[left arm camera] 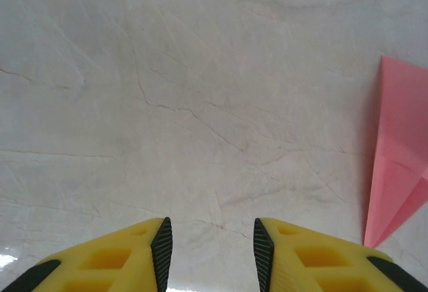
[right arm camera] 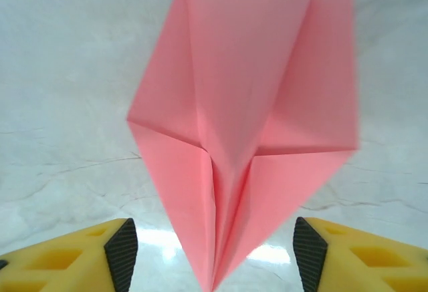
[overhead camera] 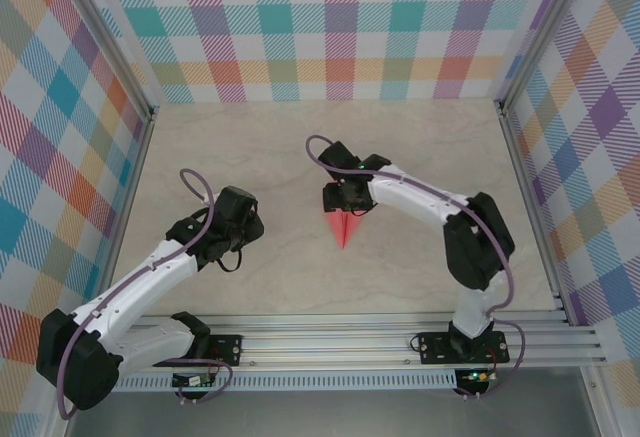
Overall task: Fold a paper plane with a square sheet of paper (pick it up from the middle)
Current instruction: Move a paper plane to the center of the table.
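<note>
1. Item: small salmon-pink paper plane (overhead camera: 343, 227), a pointed dart with a centre crease and two folded side flaps. It lies flat near the middle of the pale, marble-patterned table (overhead camera: 430, 147), with its nose towards the arm bases.
2. Right gripper (right arm camera: 215, 248): moving fast above the plane. Its jaws stand wide apart and the plane's nose lies between them. The yellow fingers (right arm camera: 73, 258) and their black pads are clear of the paper on both sides, so nothing is gripped.
3. Left gripper (left arm camera: 208, 245): off to the left of the plane and apart from it. Its jaws are partly spread over bare table and hold nothing. The plane's edge shows at the right margin of the left wrist view.
4. Step in hand, as judged: a late stage. The sheet already has its dart shape, and the right gripper is placed as for letting go or re-gripping.
5. Next move, as judged: if a pick-up follows, it calls for closing on the raised centre crease at mid-length rather than on a flap. The thin paper may slide or spring open, so a squared, gentle pinch is advisable.
</note>
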### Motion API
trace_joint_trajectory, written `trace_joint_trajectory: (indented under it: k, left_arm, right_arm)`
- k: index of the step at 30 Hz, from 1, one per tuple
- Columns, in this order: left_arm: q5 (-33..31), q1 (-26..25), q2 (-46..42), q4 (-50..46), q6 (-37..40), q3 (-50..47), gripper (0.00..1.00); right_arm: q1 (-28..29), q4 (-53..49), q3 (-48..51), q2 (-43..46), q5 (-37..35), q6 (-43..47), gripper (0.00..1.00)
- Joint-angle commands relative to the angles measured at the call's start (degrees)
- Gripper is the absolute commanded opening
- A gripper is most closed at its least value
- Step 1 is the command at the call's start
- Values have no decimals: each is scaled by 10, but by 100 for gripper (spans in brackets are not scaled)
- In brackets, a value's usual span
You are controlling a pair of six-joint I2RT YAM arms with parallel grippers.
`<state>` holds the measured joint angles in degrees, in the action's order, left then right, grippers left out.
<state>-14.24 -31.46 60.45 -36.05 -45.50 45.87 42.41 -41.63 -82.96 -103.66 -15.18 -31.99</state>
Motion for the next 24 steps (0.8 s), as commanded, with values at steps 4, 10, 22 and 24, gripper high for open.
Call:
trace_joint_trajectory:
  k: [4,10,22,24]
  left_arm:
    - [-167,17,-17,24,84,-4,63]
    - [-295,85,30,91,148,-13,100]
    - [-305,183,187,373,334,-74,100]
    - [-287,185,202,473,370,-108,100]
  right_arm:
    - [-27,21,108,186,-221,9,78]
    - [-161,112,261,298,-334,74,85]
    - [-330,562,492,250,-117,270,100]
    - [-333,634,514,238,-81,290,100]
